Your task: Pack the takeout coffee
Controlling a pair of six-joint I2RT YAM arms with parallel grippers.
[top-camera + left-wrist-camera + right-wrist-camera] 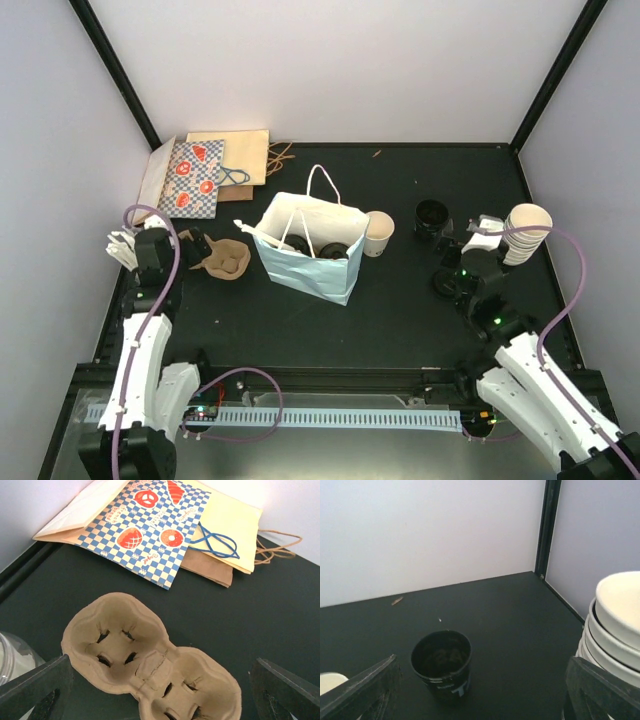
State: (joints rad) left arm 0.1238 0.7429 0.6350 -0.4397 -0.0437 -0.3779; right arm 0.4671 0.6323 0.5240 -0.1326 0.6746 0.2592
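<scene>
The cream-white paper cups with round black plastic lids (334, 250) sit inside the light blue paper bag (310, 278), off to the right of the left end effector (160, 695) and left of the right end effector (480, 695); both are spread wide, holding nothing. The cups probably handle light and crushable, lids prone to popping: grip gently mid-wall.
</scene>
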